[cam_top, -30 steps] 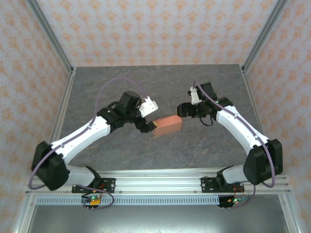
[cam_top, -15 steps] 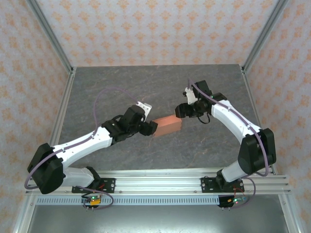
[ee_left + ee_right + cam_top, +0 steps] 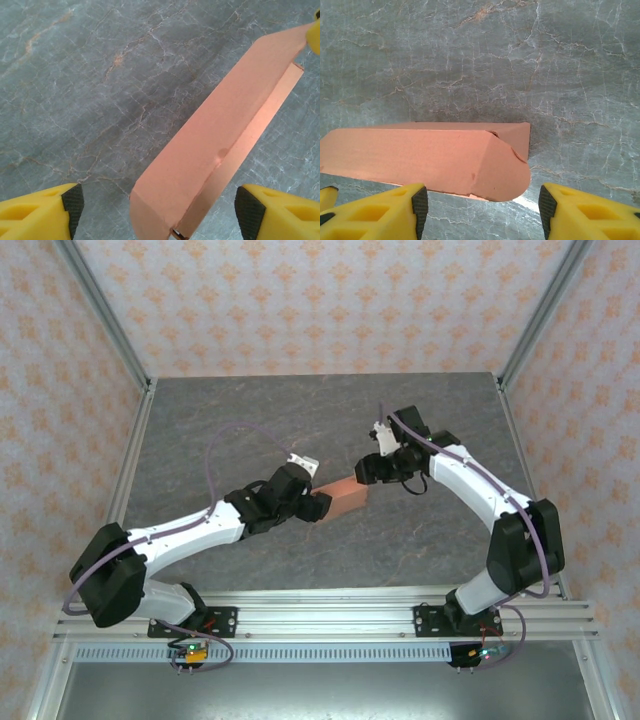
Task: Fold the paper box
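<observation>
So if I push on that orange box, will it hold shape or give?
Probably gives: the paper box is thin card whose long seam looks unclosed. Likely light, so it may slide on the smooth table. The rounded end flap would probably bend first.

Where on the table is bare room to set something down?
Bare: the table's far strip along the back wall; the near strip between paper box and front rail. Crowded: the middle, where left end effector and right end effector flank it.
</observation>
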Available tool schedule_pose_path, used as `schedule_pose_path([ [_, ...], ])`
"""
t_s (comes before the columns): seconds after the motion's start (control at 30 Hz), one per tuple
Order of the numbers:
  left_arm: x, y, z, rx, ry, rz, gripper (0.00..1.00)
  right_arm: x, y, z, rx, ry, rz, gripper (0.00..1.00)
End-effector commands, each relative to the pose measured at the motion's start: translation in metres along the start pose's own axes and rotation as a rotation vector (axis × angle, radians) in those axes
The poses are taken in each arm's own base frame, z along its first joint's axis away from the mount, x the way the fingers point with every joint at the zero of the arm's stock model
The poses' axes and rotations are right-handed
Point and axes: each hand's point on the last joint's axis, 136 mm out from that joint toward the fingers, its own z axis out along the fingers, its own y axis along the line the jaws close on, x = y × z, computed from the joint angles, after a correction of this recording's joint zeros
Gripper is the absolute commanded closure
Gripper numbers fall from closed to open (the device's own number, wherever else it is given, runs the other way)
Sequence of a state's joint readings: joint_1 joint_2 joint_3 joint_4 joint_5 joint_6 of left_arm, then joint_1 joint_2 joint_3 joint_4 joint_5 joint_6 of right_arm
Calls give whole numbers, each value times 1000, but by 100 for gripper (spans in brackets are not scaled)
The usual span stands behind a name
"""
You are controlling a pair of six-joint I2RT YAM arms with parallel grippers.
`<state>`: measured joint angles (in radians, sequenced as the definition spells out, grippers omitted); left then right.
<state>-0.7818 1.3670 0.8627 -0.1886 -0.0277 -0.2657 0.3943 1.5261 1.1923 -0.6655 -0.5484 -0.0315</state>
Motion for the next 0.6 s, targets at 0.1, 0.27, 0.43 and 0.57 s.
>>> schedule_pose_path([
  [0.1,-14,-1,-16,14,-75,91,14,-12,11,-26,-2,-115,-117,32],
  [0.27,-7,4,-12,-15,-52,115,14,-9,16,-29,-8,-158,-372,32],
  [0.43,-6,-1,-7,6,-40,76,17,-8,5,-17,40,-142,-499,35],
  [0.57,-3,-1,-2,0,-30,76,19,-9,1,-5,38,-107,-541,38],
])
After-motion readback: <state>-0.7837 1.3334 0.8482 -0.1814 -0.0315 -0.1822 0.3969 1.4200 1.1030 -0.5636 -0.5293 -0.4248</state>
